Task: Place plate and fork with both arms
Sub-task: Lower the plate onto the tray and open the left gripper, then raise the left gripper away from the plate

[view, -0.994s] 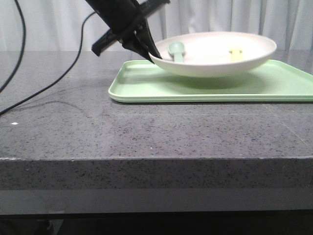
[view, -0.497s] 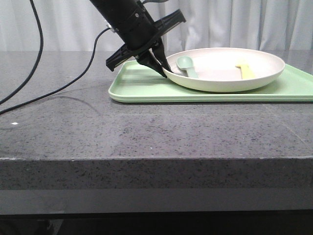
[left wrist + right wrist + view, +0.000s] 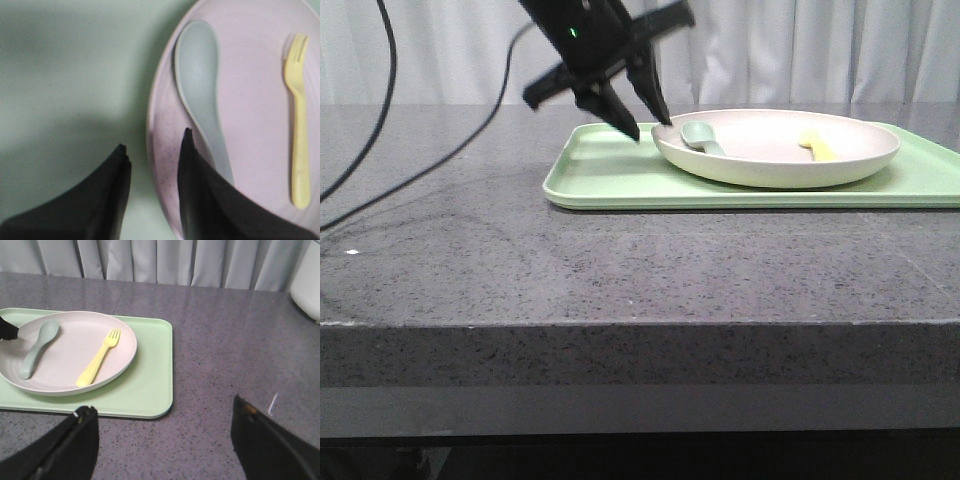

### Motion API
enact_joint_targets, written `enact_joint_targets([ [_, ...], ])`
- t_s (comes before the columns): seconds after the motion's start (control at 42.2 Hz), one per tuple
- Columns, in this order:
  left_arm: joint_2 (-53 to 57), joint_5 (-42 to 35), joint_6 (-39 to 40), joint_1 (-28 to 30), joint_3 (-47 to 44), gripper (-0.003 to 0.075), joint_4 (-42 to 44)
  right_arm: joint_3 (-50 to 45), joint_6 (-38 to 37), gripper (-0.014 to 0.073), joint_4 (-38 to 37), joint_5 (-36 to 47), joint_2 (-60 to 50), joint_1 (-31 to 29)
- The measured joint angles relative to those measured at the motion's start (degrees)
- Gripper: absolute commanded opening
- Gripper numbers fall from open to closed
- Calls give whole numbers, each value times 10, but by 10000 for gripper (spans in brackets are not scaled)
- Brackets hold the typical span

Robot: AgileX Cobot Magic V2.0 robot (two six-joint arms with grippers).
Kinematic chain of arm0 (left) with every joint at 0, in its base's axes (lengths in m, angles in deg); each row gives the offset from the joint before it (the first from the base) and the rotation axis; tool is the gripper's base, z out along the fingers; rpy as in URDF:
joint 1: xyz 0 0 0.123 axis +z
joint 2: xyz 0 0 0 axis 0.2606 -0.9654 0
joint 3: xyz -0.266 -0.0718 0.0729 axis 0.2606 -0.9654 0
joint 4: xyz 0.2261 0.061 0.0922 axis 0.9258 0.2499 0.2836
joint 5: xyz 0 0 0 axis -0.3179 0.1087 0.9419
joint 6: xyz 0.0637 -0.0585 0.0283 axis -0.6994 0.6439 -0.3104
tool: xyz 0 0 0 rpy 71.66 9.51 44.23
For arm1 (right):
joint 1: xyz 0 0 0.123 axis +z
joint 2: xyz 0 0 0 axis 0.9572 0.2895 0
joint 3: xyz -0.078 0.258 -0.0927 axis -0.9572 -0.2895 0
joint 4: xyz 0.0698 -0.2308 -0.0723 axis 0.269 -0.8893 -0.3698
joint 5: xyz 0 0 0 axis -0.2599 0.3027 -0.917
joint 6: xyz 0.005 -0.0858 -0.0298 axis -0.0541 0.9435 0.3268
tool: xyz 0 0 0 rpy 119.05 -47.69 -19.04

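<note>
Plate (image 3: pixel 780 160) is a wide, shallow, matte cream round with a raised rim, sitting flat on the green tray (image 3: pixel 610 180). Fork (image 3: pixel 99 363), short pale yellow plastic with stubby tines, lies inside the plate beside a grey-green spoon (image 3: pixel 37 347). Left gripper (image 3: pixel 640 128) jaws parted, straddling the plate's near-left rim, gripping nothing. Right gripper (image 3: pixel 165 440) spread wide, empty, above the bare counter (image 3: pixel 235 365).
</note>
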Motion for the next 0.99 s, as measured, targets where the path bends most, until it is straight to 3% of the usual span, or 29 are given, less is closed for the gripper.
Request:
enact_joint_targets([
  [0.284,142,28,-45,-5,-58,244,108,0,0,571,0,0,0,0],
  [0.592,361,-46,-48,2,-335,244,179,33,0,571,48,-32,28,0],
  [0.829,525,-71,-54,52,-518,244,197,112,12,569,78,-105,117,6],
  [0.994,613,-72,-101,88,-619,244,189,177,49,569,103,-163,200,37],
])
